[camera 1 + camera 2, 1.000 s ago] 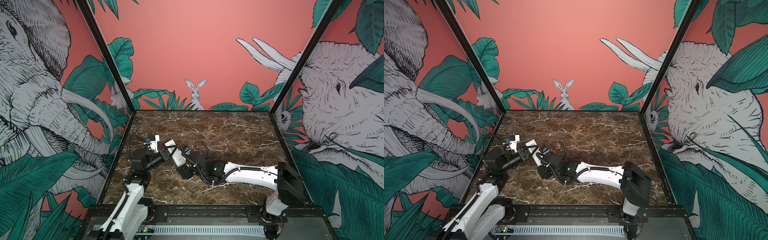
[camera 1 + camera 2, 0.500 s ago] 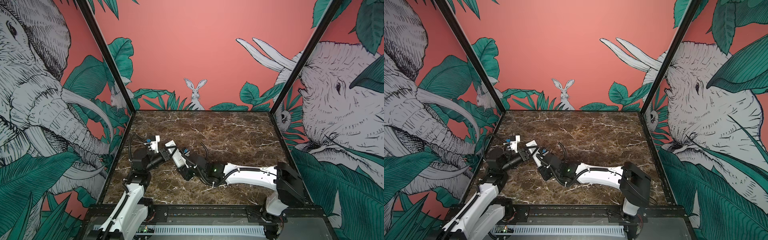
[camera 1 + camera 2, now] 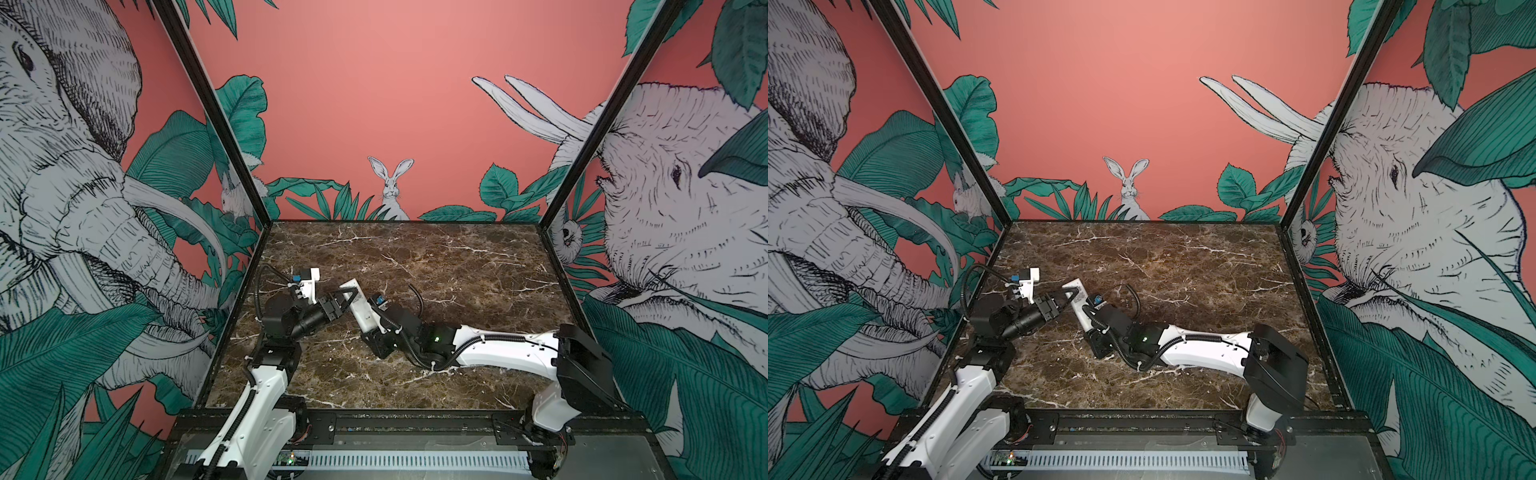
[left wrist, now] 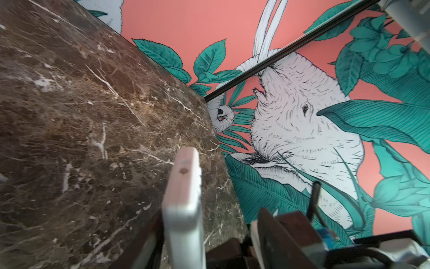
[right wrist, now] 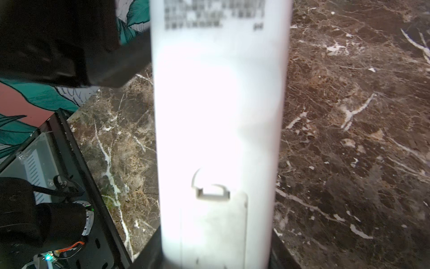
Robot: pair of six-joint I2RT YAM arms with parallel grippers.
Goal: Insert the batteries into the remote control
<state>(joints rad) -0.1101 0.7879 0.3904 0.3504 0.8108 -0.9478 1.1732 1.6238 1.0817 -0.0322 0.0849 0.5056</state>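
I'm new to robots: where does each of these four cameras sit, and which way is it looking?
Top views: side by side, high above the table's near edge, facing down toward the rabbit wall; both arms show.
Left wrist: on the left arm, facing the remote control's thin edge, table and right-hand wall; its jaws show.
Right wrist: on the right arm, facing the remote control's back; its jaws show.
Shared: all four show the remote control.

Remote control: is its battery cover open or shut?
Shut. In the right wrist view the cover sits flush in the remote control's white back, its latch in place.
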